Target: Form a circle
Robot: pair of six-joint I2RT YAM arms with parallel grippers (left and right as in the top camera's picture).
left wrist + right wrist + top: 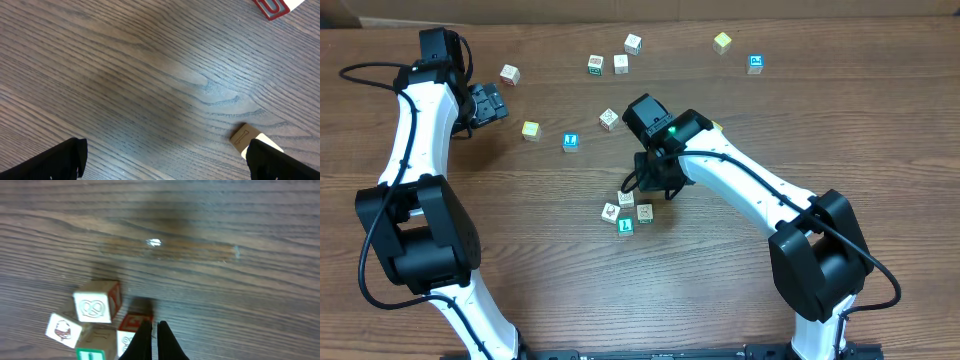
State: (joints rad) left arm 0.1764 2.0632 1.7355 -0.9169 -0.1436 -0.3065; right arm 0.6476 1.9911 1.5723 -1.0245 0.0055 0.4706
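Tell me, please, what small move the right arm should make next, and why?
Probably move the right gripper a little to the front and right, beside the group of four small wooden alphabet cubes. It is shut, holds nothing, and its tips sit well above the cubes, so a sideways move should not knock the group apart.

The overhead view looks straight down from well above, taking in much of the counter (540, 235). The left wrist view faces down at bare wood, close, its jaws in the lower corners. The right wrist view (closer still) shares the circle (626, 224) with overhead, low left in its frame.
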